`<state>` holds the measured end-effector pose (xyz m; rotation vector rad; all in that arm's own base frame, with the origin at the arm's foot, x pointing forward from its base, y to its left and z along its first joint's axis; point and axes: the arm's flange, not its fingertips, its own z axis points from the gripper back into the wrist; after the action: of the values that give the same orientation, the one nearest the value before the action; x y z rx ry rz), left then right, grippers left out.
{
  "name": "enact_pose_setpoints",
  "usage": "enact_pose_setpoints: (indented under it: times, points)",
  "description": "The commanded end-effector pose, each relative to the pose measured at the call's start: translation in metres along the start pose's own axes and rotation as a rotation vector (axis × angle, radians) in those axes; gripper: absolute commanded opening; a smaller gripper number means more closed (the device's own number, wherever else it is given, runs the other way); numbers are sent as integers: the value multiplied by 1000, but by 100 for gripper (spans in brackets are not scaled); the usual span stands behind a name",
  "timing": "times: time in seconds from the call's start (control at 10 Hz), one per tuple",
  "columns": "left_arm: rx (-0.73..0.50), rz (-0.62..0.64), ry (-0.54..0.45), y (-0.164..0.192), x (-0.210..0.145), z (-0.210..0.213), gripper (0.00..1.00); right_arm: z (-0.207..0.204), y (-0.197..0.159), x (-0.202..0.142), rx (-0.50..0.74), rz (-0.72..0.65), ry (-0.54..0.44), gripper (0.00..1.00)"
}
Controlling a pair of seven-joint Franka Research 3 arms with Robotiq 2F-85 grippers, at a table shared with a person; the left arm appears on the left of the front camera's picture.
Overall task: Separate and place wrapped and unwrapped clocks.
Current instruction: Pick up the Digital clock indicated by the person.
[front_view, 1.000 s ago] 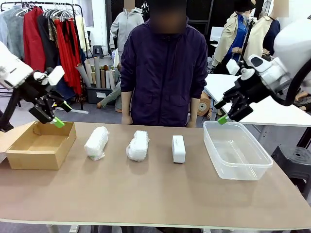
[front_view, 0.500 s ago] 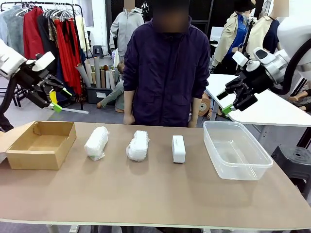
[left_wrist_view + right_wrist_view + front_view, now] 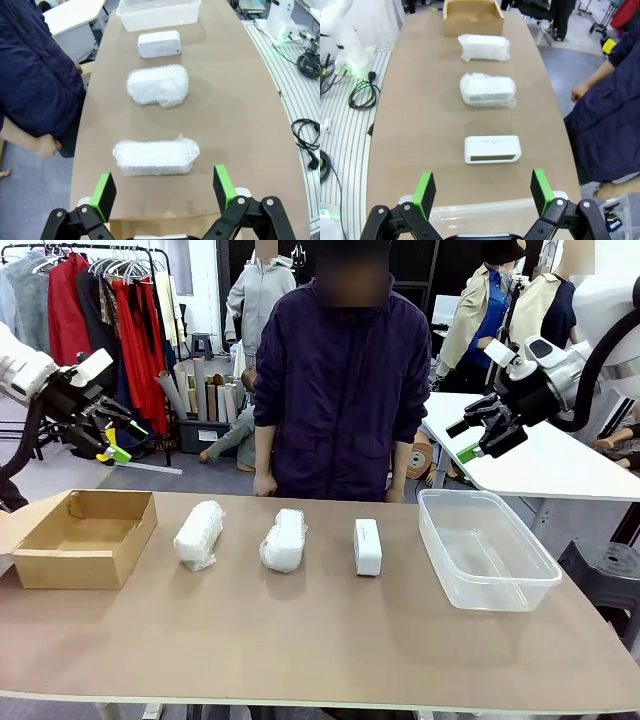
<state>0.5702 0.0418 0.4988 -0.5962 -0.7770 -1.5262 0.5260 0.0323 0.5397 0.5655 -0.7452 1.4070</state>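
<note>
As the spread, empty left gripper [image 3: 128, 443] and right gripper [image 3: 458, 440] rise, we find two crinkly white bundles [image 3: 198, 533] [image 3: 284, 539] and one smooth white block [image 3: 367, 546] unsorted.

clocks [image 3: 283, 539] between box [image 3: 70, 570] and tub [image 3: 503, 596]

The near side of the table [image 3: 300, 650] was bare. A box [image 3: 65, 570], one wrapped clock [image 3: 198, 533], another wrapped clock [image 3: 283, 539], the white clock [image 3: 367, 546] and a tub [image 3: 500, 592] sat in a row, with gaps between.
</note>
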Motion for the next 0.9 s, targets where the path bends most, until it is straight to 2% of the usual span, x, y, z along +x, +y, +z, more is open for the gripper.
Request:
enact_pose_setpoints:
  times: [0.0, 0.1, 0.2, 0.3, 0.8]
  points:
    - [-24, 30, -23, 4, 4, 0, 100, 0, -11, -2, 17, 27, -43, 100]
    - [-28, 45, -11, 4, 1, -4, 100, 0, -12, -5, 17, 14, -46, 100]
    - [-10, 8, -4, 0, 0, -3, 100, -2, -10, -6, 6, 20, -38, 100]
    - [-10, 8, -4, 0, 0, -3, 100, -2, -5, -5, 15, -6, -1, 100]
    - [-10, 8, -4, 0, 0, -3, 100, -2, -5, -5, 15, -6, -1, 100]
